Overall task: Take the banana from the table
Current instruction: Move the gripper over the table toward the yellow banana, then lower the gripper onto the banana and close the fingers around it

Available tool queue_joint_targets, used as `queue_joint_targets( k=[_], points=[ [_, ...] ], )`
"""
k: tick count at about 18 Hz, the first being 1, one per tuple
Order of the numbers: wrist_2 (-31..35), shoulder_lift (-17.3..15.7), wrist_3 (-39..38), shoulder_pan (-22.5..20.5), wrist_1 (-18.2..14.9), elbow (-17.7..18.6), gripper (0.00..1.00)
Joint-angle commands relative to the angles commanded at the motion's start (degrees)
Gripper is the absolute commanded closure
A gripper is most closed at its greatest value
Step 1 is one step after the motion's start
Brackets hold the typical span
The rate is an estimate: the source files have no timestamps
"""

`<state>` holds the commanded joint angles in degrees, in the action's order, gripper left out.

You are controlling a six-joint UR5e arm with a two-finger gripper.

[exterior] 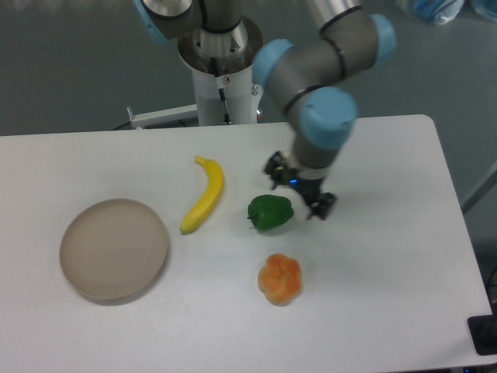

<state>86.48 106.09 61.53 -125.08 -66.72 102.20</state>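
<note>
Item: banana [204, 195]. Slim, curved, bright yellow. Lies flat on the table [388, 311], in the far-middle part, nearer the far edge than the near edge. Stem tip points toward the far edge; blunt end points toward the near-left corner. Long axis runs mostly far-to-near, leaning slightly left at its near end. Untouched, nothing holding it.

Item: claw [299, 186]. Hangs over the table just right of and behind the green pepper [270, 212], carried by the single arm [318, 78]. Small, dark, seen from above; its fingers are spread wide open. Nothing is visibly held.

Key relation: the banana lies to the left of the claw in the camera view, at roughly the same depth on the table, the pepper's far-left shoulder lying near the line between them. Judgement: the approach is under way but no grasp has begun. The claw would need to travel leftward, clear the pepper, and turn its fingers to close across the banana's narrow width, not along its length.

Other items: round tan plate [114, 249] toward the near-left; orange lobed fruit [279, 278] near the near edge, middle.
</note>
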Motion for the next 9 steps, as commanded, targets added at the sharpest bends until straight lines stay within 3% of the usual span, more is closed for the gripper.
queue_joint_targets(
  k=[4,9],
  points=[
    [0.00,-0.97,-3.24,2.56,8.96,7.56,0.00],
    [0.18,0.43,-11.68,5.98,12.48,9.68,0.00]
  ],
)
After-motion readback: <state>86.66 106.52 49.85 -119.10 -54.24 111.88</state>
